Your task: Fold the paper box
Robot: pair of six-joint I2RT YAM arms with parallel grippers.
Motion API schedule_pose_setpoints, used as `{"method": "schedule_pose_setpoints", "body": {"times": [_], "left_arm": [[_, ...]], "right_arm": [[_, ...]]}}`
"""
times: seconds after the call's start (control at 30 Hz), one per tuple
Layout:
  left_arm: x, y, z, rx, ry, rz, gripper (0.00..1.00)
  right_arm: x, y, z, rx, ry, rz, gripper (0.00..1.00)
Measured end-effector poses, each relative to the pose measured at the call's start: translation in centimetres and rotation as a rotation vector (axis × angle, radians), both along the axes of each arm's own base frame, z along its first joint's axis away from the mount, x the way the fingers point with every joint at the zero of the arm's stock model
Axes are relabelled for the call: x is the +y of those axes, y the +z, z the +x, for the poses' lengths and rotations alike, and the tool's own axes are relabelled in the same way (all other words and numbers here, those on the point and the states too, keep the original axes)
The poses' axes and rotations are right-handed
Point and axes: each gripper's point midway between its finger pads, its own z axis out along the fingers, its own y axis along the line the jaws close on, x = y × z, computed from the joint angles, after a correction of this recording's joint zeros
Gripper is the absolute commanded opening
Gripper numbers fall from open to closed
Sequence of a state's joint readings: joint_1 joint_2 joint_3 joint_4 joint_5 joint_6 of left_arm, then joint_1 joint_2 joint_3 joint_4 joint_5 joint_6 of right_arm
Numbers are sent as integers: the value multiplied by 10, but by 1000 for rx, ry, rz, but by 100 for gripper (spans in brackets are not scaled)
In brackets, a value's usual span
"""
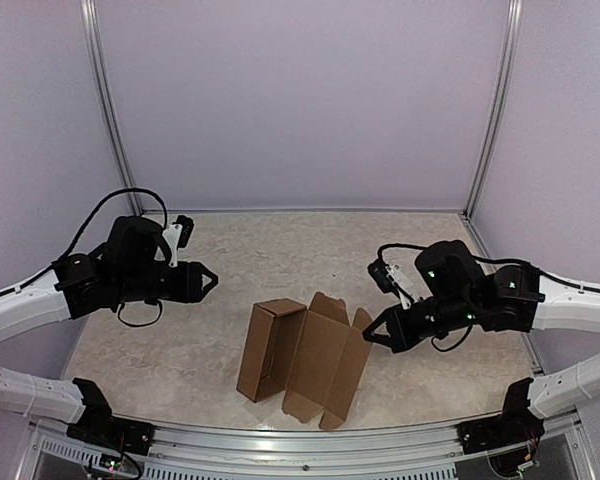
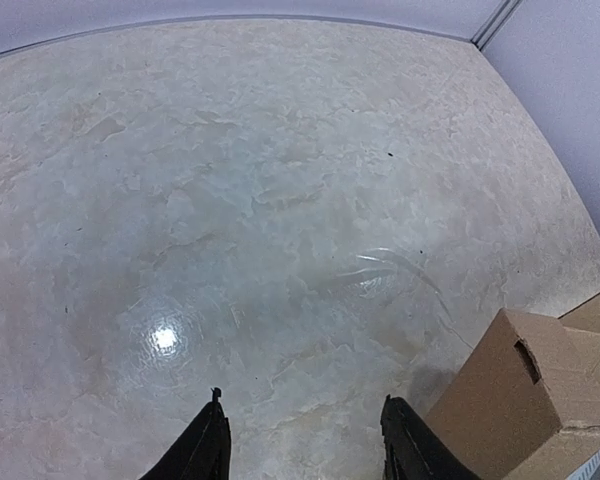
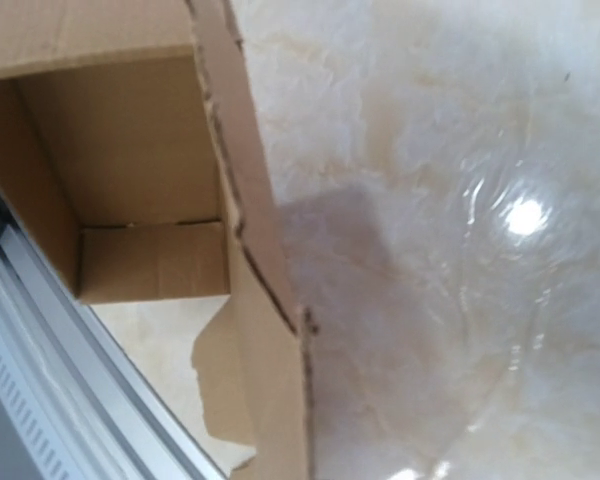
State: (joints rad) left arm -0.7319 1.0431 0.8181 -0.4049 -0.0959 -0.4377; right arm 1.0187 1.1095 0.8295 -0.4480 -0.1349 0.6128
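Note:
The paper box (image 1: 302,362) is plain brown cardboard near the table's front middle. Its left part stands as a formed rectangular sleeve, and opened panels and flaps spread to its right. My left gripper (image 1: 208,281) hovers up and left of the box, apart from it, open and empty. In the left wrist view the gripper (image 2: 303,403) has bare table between its fingers and a box corner (image 2: 510,400) at lower right. My right gripper (image 1: 370,332) is close to the box's right flap edge. The right wrist view shows the box's hollow inside (image 3: 130,150) and a flap edge; its fingers are hidden.
The marbled beige tabletop (image 1: 280,250) is enclosed by pale purple walls with metal posts (image 1: 108,110) at the back corners. A metal rail (image 1: 310,445) runs along the front edge just below the box and also shows in the right wrist view (image 3: 60,380).

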Motion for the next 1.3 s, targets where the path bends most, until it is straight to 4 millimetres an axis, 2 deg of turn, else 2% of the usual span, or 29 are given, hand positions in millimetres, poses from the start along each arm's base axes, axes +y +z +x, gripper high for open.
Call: {"method": "schedule_pose_setpoints", "body": {"times": [0.53,1.03,1.3], "left_arm": [[2,0,1,-9,4,28,51],[3,-1,0,-7,4,38,51],[3,8,2,-23,12,37,50]], "right_arm": [[-29,48,9,-199,65,-169,0],[-61,116,13,-516,177,-273,0],[-74,138,15,-653,257,-359,0]]}}
